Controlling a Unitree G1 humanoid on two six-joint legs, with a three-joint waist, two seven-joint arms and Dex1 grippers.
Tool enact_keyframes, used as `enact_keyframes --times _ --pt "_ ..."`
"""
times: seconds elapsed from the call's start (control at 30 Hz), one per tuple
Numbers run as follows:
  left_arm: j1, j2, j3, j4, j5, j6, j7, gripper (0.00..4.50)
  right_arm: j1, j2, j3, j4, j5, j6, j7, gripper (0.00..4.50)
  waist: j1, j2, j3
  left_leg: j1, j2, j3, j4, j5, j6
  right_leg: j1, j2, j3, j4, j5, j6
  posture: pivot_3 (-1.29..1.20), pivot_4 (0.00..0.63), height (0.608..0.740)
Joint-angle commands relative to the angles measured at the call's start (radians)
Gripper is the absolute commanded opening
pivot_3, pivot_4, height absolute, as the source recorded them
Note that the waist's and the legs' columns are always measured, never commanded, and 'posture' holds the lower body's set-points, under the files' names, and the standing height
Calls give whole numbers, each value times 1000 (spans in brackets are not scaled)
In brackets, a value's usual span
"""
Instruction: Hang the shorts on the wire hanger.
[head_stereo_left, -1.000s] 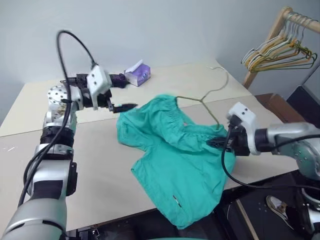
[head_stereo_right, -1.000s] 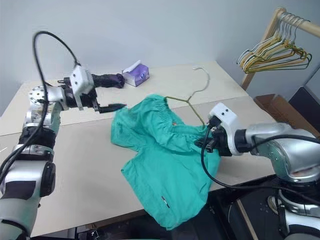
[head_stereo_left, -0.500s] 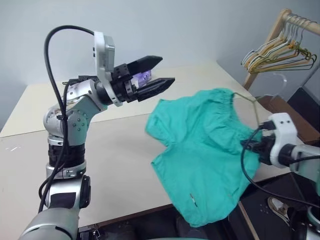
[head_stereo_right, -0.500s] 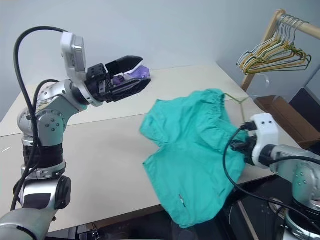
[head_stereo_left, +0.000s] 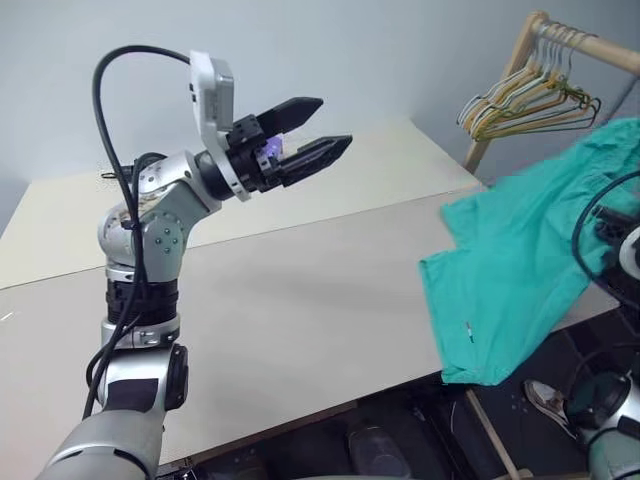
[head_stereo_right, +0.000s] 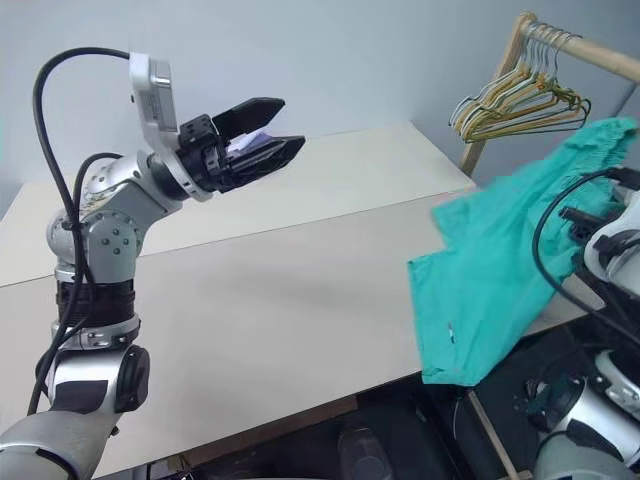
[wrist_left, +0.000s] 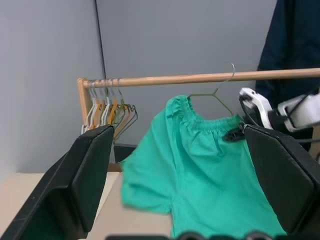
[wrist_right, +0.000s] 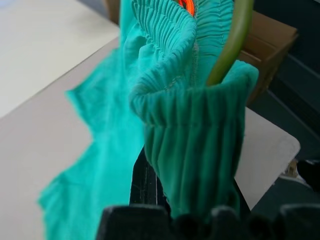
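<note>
While the right end effector (wrist_left: 235, 134) is clamped on the gathered waistband of the teal-green fabric shorts (head_stereo_left: 520, 270) and the thin olive-gold wire hanger (wrist_left: 212, 96), its hook rises toward the wooden rail (wrist_left: 200, 78) above; the left end effector (head_stereo_left: 315, 135), gaping wide, is well apart.

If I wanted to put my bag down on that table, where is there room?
Nearly the whole beige tabletop is bare, from the raised left hand across to the teal-green fabric shorts. The right end is crowded: the shorts drape over that edge, held up by the right hand, near the wooden rack with its bunch of pale hangers.
</note>
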Motion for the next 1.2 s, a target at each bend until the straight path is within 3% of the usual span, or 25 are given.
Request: enact_keyframes --times 0.03,0.27,0.53,1.0,1.2 --pt "-28 6 6 0 12 -38 -9 4470 -109 -10 -64 43 -13 7 -100 0 -6 1 0 0 0 0 0 0 0 0 0 0 0 0 1 -326 35 740" --pt "-28 14 2 4 14 -49 -20 4470 -272 -34 -163 186 -128 7 -192 0 -12 3 -1 1 0 0 0 0 0 0 0 0 0 -1 2 -328 25 740" --pt "-18 13 -7 -5 22 -53 -27 4470 -389 -61 -268 334 -293 7 -191 0 -16 5 -1 1 0 1 -2 0 0 0 0 1 -1 -1 2 -339 25 740" --pt "-21 17 -12 -16 17 -38 -30 4470 -349 -42 -303 354 -463 7 -43 0 -46 6 -1 5 0 2 -11 0 -1 0 0 3 -4 -1 2 -351 16 740" --pt "-22 18 -15 -15 16 -36 -33 4500 -306 -43 -279 316 -502 -2 21 1817 -68 7 -1 5 -1 2 -11 1 -1 1 0 3 -3 -2 3 -355 14 740"
